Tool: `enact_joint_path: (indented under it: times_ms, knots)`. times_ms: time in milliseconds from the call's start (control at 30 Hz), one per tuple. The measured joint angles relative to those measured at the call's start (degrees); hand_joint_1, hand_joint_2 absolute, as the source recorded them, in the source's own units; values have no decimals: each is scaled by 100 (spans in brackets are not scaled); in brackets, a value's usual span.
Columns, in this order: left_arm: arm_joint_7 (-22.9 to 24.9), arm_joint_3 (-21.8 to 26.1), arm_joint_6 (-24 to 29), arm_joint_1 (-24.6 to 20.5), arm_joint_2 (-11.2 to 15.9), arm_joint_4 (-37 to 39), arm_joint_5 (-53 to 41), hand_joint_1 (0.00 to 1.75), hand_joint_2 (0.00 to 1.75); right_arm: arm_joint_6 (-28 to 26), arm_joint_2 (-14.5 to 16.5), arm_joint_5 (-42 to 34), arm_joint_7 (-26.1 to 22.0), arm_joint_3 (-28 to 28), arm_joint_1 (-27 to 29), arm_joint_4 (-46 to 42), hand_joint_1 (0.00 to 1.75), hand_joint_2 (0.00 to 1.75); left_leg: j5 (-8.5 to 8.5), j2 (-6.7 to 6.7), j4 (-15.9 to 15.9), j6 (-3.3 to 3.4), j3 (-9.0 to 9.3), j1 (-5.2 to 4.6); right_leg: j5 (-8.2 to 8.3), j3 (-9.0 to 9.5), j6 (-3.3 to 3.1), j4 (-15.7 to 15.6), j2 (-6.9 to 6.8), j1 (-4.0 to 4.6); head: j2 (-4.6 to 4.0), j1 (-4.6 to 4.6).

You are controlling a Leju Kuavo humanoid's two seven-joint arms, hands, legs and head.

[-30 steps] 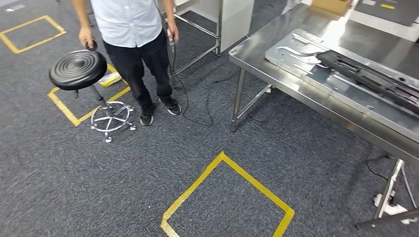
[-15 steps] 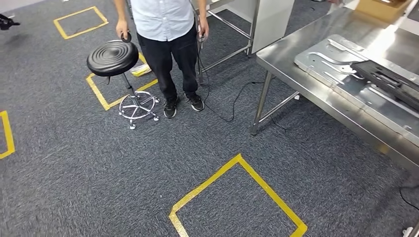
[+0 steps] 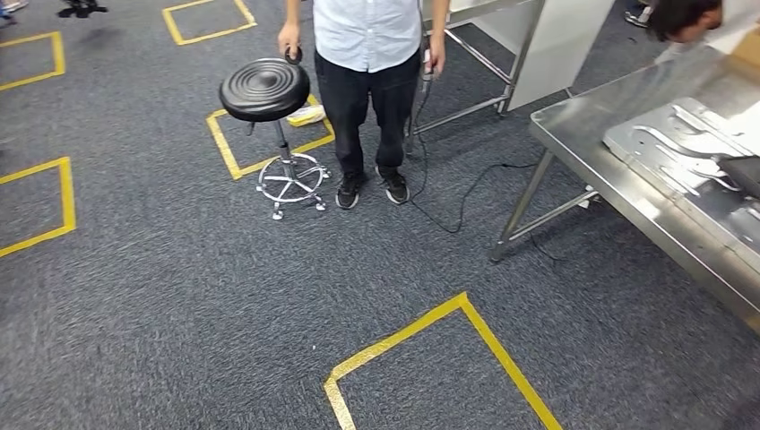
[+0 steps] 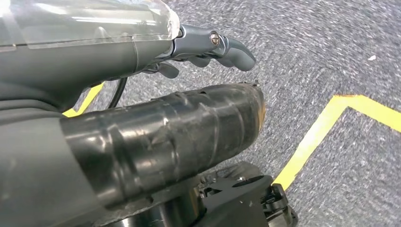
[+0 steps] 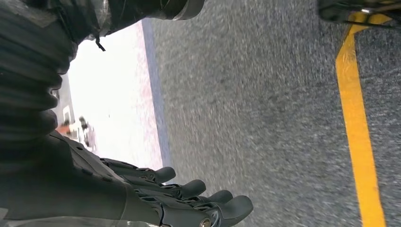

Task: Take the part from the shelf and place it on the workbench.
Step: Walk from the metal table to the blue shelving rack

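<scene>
The left robot hand hangs over the grey carpet, its dark fingers slightly curled and apart, with nothing between them. The right robot hand also hangs above the carpet, fingers stretched out side by side and holding nothing; a strip of yellow tape runs along the floor beyond it.

In the head view, the steel worktop stands at the right. On it lies a flat silver metal plate with cut-out slots, and a dark long piece rests on the plate at the picture's edge. Whether either of these is the task's part cannot be told, and the shelf cannot be made out.

Left of the worktop, well apart from it, a person in a light shirt and dark trousers stands on the carpet. One of the person's hands touches the rim of a black round stool, which stands further from the worktop on a chrome base. A black cable trails across the floor between the person and the worktop's leg. Another person's head leans in beyond the worktop's far end. In front of the worktop, a yellow taped square marks the carpet.
</scene>
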Motion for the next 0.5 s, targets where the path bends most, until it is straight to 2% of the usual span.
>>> enact_joint_path:
  times_ms: [67,100,167,333,367,433,467,500]
  knots:
    - [-12,6,-7,-6,0,0,9,0,0,5,-5,21,27,-1,7,4,0,175,-49,-123,90,-67,-43,-5,241,238,-31,-593,193,-14,0,-1]
    - [-16,10,-12,-7,0,0,13,0,0,8,-7,31,41,-1,6,7,0,175,-65,-165,119,-100,-75,-3,253,276,-60,-703,256,-10,0,-2]
    - [-21,21,-19,-4,0,0,16,0,0,10,-10,44,68,-1,-9,9,0,175,-68,-235,122,-155,-113,8,230,275,-125,-706,215,12,0,-5]
    - [-21,33,-24,2,2,-1,22,0,0,11,-8,46,91,-1,-18,10,0,175,-72,-271,117,-194,-120,14,232,295,-171,-723,154,20,0,-4]
    - [-21,37,-25,3,4,-1,25,0,0,13,-7,46,97,-2,-16,11,0,175,-94,-211,148,-211,-123,13,238,312,-194,-742,118,11,0,-4]
    - [-20,56,-33,-4,8,-1,31,0,0,16,-6,46,112,-3,2,14,0,175,-471,84,961,-291,-526,31,231,346,-268,-777,-103,3,0,-10]
    - [-19,64,-39,-2,8,0,31,0,0,18,-10,46,119,-3,10,15,0,175,-617,233,1359,-326,-734,44,219,356,-292,-782,-219,8,0,-14]
    - [-18,72,-45,1,9,0,31,0,0,20,-12,47,125,-3,14,15,0,175,-690,329,1642,-349,-896,56,202,367,-305,-781,-338,14,0,-16]
